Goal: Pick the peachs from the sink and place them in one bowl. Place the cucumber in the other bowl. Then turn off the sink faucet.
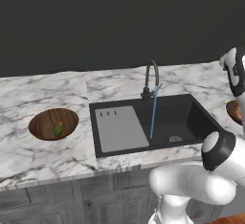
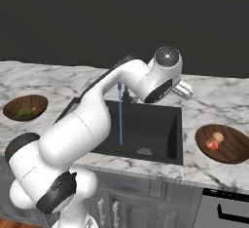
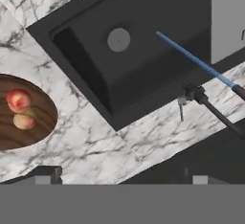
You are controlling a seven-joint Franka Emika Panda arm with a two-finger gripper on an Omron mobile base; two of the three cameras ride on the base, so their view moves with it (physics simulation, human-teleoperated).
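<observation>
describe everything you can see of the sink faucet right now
The sink faucet is a thin dark metal gooseneck with a high arched spout, standing upright on a dark base at the back rim of the black sink, on the marble counter. A small lever sticks out to one side near its lower stem. It is running: a straight blue stream falls from the spout tip into the basin near the round drain. Nothing touches it; the gripper is apart from it.

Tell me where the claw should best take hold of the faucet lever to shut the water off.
Probably at the free end of the small side lever, coming from above. It juts from the faucet base, away from the water stream, with bare counter around it.
</observation>
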